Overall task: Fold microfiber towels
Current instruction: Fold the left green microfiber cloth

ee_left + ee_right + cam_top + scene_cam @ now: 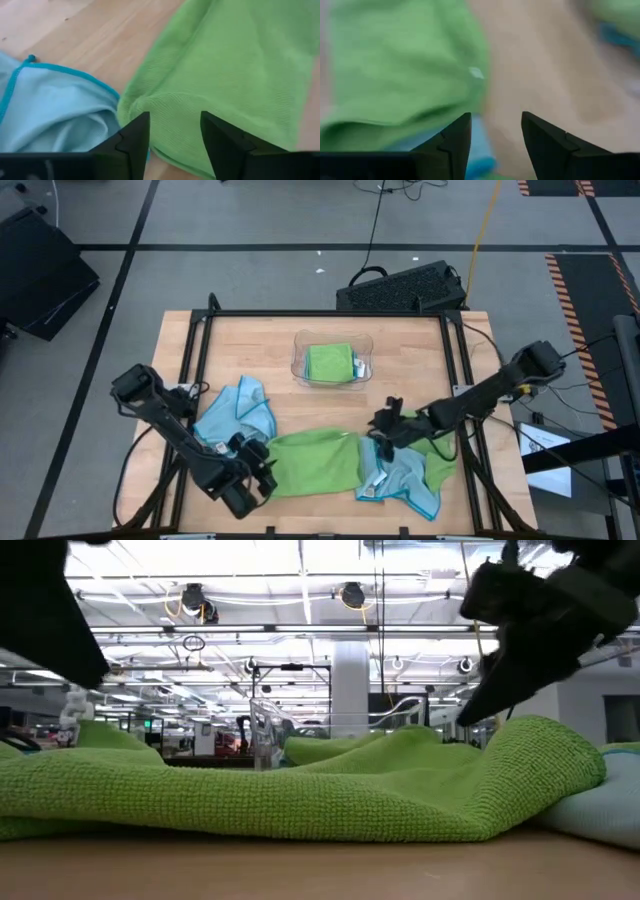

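green towel, centre: lime towel (315,463) lies near the table's front edge, between the two grippers; folded over on itself into a rough rectangle, top layer slightly rumpled. In the low view (300,790) it shows a knobbly woven pile and a rounded fold edge at one end.
left gripper: left gripper (262,467) sits at the towel's left end, low over it. Left wrist view (175,132) shows the fingers parted with only green cloth under the gap, nothing pinched: released.
right gripper: right gripper (383,430) is at the towel's right end, just above it. Right wrist view (496,132) shows the fingers apart, green cloth and bare wood past them, nothing between: released.
blue towel, left: light blue towel (238,412), crumpled, darker teal hem, touches the green towel's left end (55,115).
pile, right: second blue towel (400,480) bunched at front right, with another green towel (440,460) partly under and beside it, under the right arm.
tray: clear plastic tray (298,365) toward the back centre of the table, holding a neatly folded green towel (328,363) with a small white tag.
table: light wood table (400,360) in a black frame.
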Robot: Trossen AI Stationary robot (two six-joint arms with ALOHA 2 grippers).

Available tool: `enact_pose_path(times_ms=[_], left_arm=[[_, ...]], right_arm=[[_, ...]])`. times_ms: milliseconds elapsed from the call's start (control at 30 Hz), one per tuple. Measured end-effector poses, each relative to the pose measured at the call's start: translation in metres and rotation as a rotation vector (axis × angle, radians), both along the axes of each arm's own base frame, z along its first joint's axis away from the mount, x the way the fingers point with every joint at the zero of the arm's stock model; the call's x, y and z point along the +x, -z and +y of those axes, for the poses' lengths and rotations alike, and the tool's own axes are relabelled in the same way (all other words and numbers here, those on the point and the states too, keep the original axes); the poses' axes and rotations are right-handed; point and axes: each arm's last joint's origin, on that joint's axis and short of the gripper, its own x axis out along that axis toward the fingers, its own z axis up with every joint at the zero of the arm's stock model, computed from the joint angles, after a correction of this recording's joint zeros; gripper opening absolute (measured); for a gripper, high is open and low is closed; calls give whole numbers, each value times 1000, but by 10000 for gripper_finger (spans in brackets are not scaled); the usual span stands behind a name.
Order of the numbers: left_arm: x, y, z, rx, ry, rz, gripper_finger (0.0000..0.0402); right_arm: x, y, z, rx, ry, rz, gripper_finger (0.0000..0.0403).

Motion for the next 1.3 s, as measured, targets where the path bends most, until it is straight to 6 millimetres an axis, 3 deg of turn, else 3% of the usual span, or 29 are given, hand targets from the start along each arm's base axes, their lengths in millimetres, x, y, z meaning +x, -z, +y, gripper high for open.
enact_pose_path(times_ms=[200, 433, 633, 1000, 1167, 1300], left_arm=[[-14, -5, -18, -81, -14, -79, 184], [-15, 10, -58, -180, 85, -242, 185], [-13, 33, -85, -195, 210, -274, 202], [-15, 61, -86, -126, 210, -209, 293], [-15, 61, -89, -158, 230, -196, 293], [-20, 54, -101, -173, 302, -206, 273]], right_arm=[[-22, -9, 14, -5, -12, 21, 168], [-27, -8, 64, 63, -220, -130, 169], [-24, 12, 102, 113, -352, -247, 169], [-1, 38, 137, 92, -353, -253, 169], [6, 42, 144, 56, -339, -157, 169], [2, 34, 147, 48, -370, -114, 169]])
